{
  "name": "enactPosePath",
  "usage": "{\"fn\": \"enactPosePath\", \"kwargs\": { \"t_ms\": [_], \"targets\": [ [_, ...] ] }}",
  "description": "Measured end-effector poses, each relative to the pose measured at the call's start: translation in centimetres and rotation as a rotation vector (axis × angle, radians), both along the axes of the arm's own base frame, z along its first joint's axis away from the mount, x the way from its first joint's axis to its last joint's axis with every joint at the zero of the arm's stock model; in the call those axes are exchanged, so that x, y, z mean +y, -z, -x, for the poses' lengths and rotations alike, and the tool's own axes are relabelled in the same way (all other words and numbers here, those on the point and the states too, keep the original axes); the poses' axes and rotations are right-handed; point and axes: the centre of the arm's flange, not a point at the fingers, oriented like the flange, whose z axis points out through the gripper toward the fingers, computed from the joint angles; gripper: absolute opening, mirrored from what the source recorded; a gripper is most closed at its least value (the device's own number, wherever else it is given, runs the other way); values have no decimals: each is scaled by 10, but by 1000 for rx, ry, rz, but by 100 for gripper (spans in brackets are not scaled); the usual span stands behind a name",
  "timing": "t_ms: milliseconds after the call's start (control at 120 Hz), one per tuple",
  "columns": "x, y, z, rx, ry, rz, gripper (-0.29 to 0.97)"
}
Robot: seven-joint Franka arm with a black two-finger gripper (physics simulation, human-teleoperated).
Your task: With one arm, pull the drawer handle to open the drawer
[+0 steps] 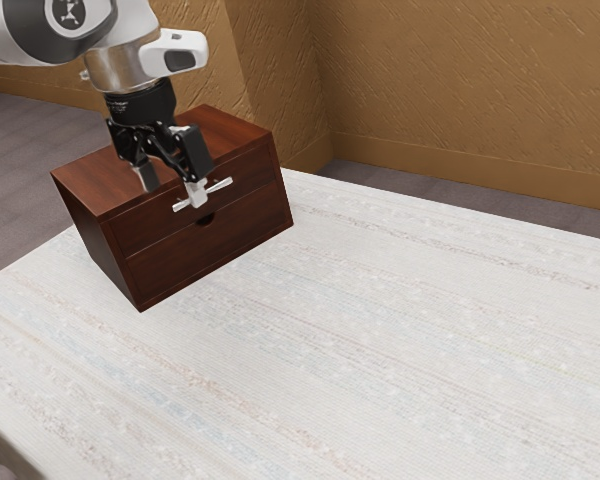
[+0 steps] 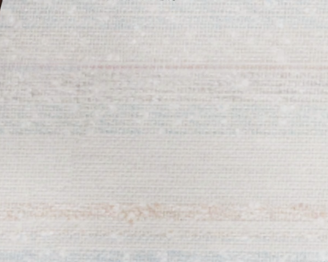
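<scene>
A pale, woven-looking surface [image 1: 400,340], streaked faintly with bluish and tan lines, carries one dark reddish-brown wooden drawer cabinet [image 1: 195,255], which stands flat on its base near the far corner at the exterior view's left, the surface spreading wide from the cabinet's front.

Dark wood drawer [image 1: 248,186], flush shut, exterior view's left; white bar handle [image 1: 202,194] across front.

My end effector [image 1: 172,183] hangs at the front top edge of the dark cabinet [image 1: 100,182] on the table [image 1: 380,330], fingers spread apart, neither fingertip touching the white handle [image 1: 218,186].
</scene>
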Motion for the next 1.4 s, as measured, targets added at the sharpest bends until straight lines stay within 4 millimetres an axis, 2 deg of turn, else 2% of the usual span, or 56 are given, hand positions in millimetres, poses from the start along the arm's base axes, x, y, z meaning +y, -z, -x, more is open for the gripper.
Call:
{"fn": "enactPosePath", "kwargs": {
  "t_ms": [217, 250, 267, 283, 317, 342, 367, 392, 525, 692, 750, 817, 883, 942, 1008, 1092, 1125, 1150, 1208, 1275, 1333, 1400],
  "targets": [
    [1, -1, 0, -4, 46, -1, 68],
    [2, -6, 3, -14, 49, 6, 68],
    [3, -16, 8, -32, 48, 8, 68],
    [4, -34, 18, -67, 47, 6, 68],
    [1, -86, 51, -172, 45, -10, 68],
    [-2, -118, 75, -235, 44, -22, 68],
    [-4, -140, 95, -279, 41, -32, 68],
    [-7, -153, 110, -304, 40, -39, 68],
    [-49, -181, 145, -337, 126, -36, 68],
    [-52, -184, 158, -311, 133, -40, 68],
    [-50, -181, 158, -298, 131, -40, 68],
    [-51, -170, 146, -266, 138, -34, 68],
    [-55, -141, 124, -189, 148, -35, 68],
    [-82, -101, 117, -113, 185, -52, 68],
    [-111, -60, 143, -76, 212, -95, 68],
    [-157, -7, 193, -80, 272, -172, 68],
    [-166, 8, 208, -95, 298, -178, 68],
    [-167, 13, 214, -113, 308, -168, 68],
    [-147, 13, 221, -159, 334, -75, 68],
    [-131, 18, 206, -170, 333, -5, 68],
    [-132, 22, 191, -174, 322, 9, 68],
    [-141, 20, 185, -188, 310, 14, 68]
  ]
}}
